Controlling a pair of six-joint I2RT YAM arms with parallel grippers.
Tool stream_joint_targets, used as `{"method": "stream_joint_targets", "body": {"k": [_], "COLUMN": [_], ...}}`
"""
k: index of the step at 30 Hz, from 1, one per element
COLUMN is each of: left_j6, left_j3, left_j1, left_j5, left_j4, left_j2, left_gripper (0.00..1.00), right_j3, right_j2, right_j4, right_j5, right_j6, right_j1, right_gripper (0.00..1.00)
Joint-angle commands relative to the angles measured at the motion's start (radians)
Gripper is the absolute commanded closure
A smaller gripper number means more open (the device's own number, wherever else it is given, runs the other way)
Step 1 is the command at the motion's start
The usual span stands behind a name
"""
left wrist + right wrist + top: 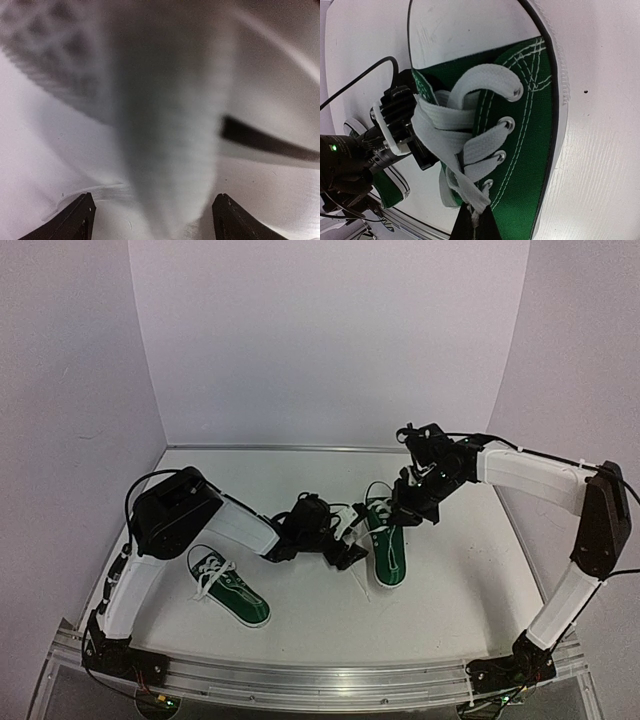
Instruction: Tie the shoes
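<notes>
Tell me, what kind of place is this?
Probably a robot lab booth: a left robot arm and right robot arm bolted to a white table, plain white walls, green shoes.

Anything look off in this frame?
Left wrist view is mostly blocked: a white lace runs blurred, close to the lens, between the left pincer's open fingers. The worked shoe and the other shoe look undamaged.

shoe (525, 125): matt green canvas, white stitching, shiny metal eyelets (507, 123). laces (445, 120) on it: flat woven white cloth, slightly fuzzy. Its sole (562, 75): smooth white rubber. table (600, 165) beside shoe: white, matt, faintly grained. rail (320, 675) nearer than shoe: brushed metal.
</notes>
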Motion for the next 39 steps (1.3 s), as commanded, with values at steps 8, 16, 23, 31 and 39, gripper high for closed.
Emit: {"method": "stream_joint_targets", "body": {"k": [8, 16, 23, 31, 39], "left_j6": [0.135, 0.204, 0.165, 0.095, 0.002], "left_j3": [-0.087, 0.026, 0.056, -0.124, -0.213], "left_j1": [-0.03, -0.044, -0.043, -0.045, -0.046], "left_j5": [-0.154, -0.177, -0.137, -0.075, 0.024], "left_j4": [0.08, 0.076, 0.042, -0.196, -0.59], "left_j2": [-0.106, -0.033, -0.024, -0.342, -0.638], "left_gripper": [0.03, 0.02, 0.46, 0.98, 1.0], "right_j3": [0.048, 0.045, 0.058, 0.039, -0.145], "right_j2": [-0.072, -0.093, -0.101, -0.074, 0.001], "right_j4": [0.007, 0.0, -0.007, 0.048, 0.423], "right_j5": [-0.024, -0.049, -0.057, -0.071, -0.152], "right_j6": [-0.018, -0.013, -0.005, -0.004, 0.191], "right_j1": [-0.011, -0.013, -0.018, -0.022, 0.004], "right_gripper": [1.0, 1.0, 1.0, 1.0, 1.0]}}
